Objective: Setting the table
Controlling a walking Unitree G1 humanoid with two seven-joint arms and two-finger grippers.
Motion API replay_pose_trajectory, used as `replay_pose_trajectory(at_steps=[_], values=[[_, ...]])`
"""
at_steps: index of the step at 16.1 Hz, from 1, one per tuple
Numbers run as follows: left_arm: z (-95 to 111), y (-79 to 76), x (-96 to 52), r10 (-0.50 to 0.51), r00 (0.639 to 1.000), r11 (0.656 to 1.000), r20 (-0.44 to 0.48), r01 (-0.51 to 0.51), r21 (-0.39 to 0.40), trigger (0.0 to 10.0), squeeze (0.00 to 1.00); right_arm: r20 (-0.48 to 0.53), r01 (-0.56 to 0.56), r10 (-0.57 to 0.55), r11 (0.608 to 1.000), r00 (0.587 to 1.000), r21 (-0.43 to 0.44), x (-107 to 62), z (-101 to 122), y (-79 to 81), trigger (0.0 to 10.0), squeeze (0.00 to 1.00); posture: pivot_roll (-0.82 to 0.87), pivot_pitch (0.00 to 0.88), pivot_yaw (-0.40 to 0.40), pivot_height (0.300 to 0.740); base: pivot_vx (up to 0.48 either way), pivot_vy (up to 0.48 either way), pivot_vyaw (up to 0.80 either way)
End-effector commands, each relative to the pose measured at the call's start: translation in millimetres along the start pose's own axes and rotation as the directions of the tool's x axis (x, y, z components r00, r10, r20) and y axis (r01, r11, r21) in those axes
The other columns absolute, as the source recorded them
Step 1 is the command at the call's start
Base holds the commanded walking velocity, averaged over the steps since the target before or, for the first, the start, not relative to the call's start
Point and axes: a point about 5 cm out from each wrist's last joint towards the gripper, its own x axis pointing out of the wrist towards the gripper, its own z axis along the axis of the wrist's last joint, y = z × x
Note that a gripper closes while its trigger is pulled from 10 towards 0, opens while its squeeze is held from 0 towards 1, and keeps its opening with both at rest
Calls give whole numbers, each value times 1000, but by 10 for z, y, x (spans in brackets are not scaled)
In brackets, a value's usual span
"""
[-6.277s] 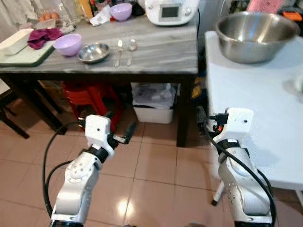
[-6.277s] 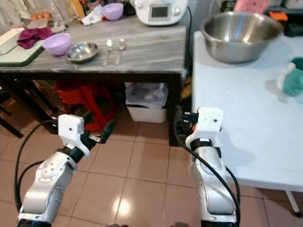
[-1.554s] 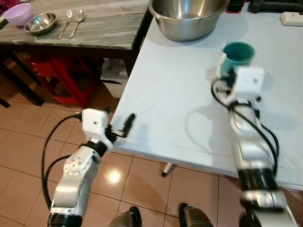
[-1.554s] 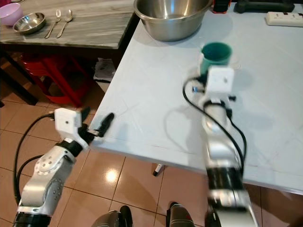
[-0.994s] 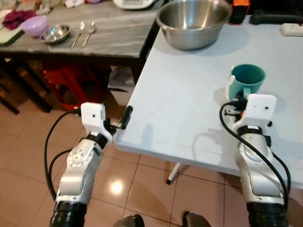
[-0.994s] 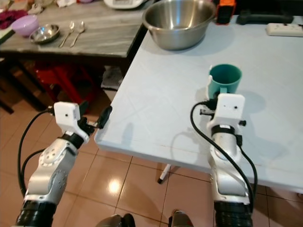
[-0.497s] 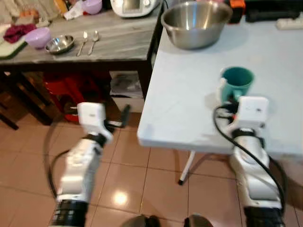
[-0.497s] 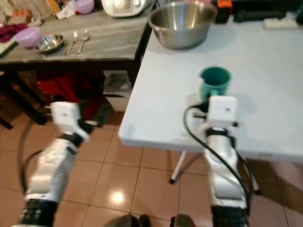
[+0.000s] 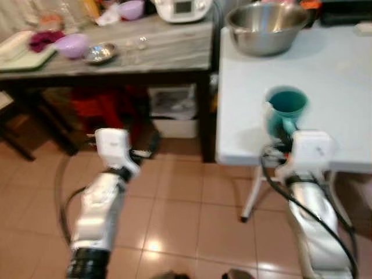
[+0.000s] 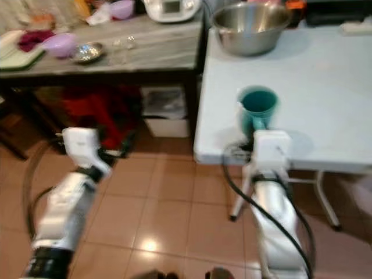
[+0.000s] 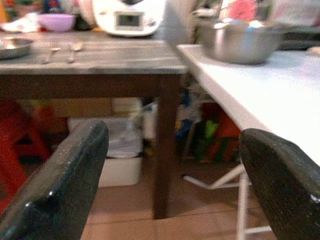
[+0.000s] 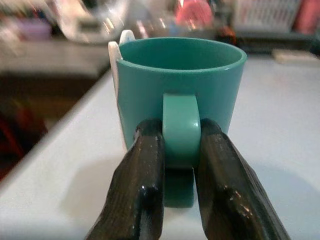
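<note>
A teal mug (image 12: 180,75) with something white (image 12: 117,55) at its rim is over the near edge of the white table (image 9: 343,87). My right gripper (image 12: 181,137) is shut on the mug's handle, one black finger (image 12: 145,165) on each side. I cannot tell whether the mug rests on the table or hangs just above it. My left gripper (image 11: 175,150) is open and holds nothing, at about table height over the tiled floor in front of the grey wooden table (image 9: 168,46). On that table lie a small steel bowl (image 9: 100,53), a purple bowl (image 9: 72,43) and blurred cutlery (image 9: 135,43).
A big steel bowl (image 9: 267,26) stands at the white table's far side. A white kitchen appliance (image 9: 183,9) is at the back of the grey table, with a white bin (image 9: 174,110) and a red stool (image 9: 102,107) beneath. Open tiled floor (image 9: 192,209) lies before me.
The whole view has pulled back and swung left, now blurred. The mug stays in my right gripper and has come from mid-table to the white table's near edge. The left gripper stays open.
</note>
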Motion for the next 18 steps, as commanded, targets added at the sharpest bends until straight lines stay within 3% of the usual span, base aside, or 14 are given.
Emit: replay_pose_trajectory(at_steps=[1, 4, 6, 18], values=[[31, 81, -11, 19, 1000, 999, 3, -19, 27, 10000, 0, 42, 0, -1, 1000, 999, 20, -73, 96, 27, 10000, 0, -191, 114, 119, 740, 0, 458, 0], [31, 68, 14, 10, 1000, 1000, 3, -10, 26, 10000, 0, 24, 11, -11, 1000, 1000, 13, -166, 61, -8, 10000, 0, -201, 113, 124, 740, 0, 461, 0], [26, 42, 27, -1, 1000, 1000, 4, 1, 24, 10000, 0, 35, 14, -14, 1000, 999, 8, -131, 86, -26, 10000, 0, -205, 109, 127, 740, 0, 446, 0], [-12, -28, -25, -44, 999, 999, 6, 44, 12, 10000, 0, 67, -7, 8, 1000, 998, -20, 3, 159, -10, 10000, 0, -193, 111, 113, 740, 34, 0, 0]])
